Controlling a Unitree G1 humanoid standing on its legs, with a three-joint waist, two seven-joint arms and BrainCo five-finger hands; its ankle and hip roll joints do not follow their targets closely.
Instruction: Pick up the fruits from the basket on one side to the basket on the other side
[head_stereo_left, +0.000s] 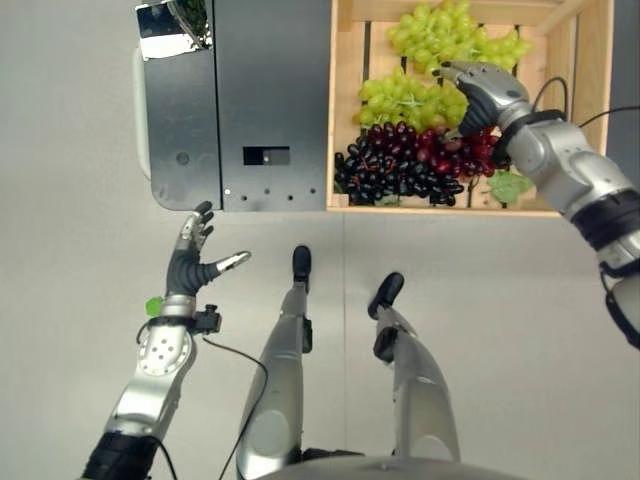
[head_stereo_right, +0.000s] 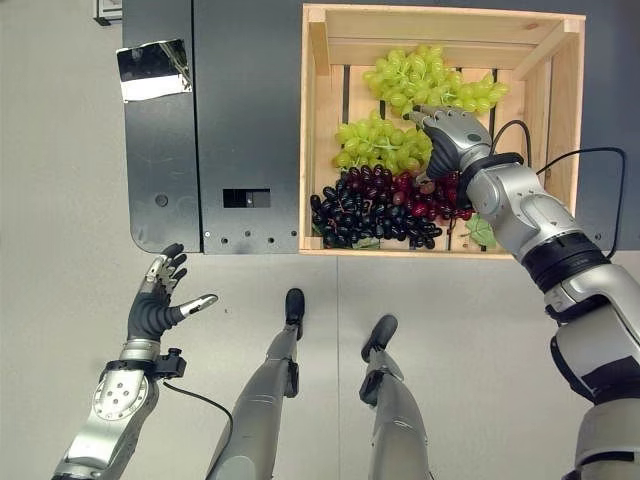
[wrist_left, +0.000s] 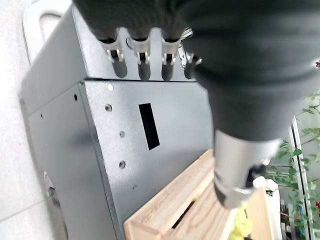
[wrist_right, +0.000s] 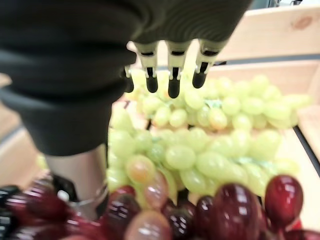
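A wooden crate (head_stereo_right: 440, 20) holds two bunches of green grapes (head_stereo_right: 430, 75), a dark purple bunch (head_stereo_right: 365, 210) and red grapes (head_stereo_right: 425, 200). My right hand (head_stereo_right: 455, 135) hovers inside the crate, over the gap between the nearer green bunch (head_stereo_right: 375, 145) and the red grapes. It is open: its fingers (wrist_right: 172, 75) reach out straight above the green grapes (wrist_right: 200, 160), with nothing held. My left hand (head_stereo_left: 190, 262) hangs open over the floor, just short of the dark metal platform's front edge, fingers (wrist_left: 142, 57) spread.
The crate sits on a dark metal platform (head_stereo_right: 240, 120) with a slot and holes in its top. A shiny plate (head_stereo_right: 152, 68) lies at its far left corner. Pale floor spreads in front of the platform. A green leaf (head_stereo_right: 482, 232) lies in the crate's near right corner.
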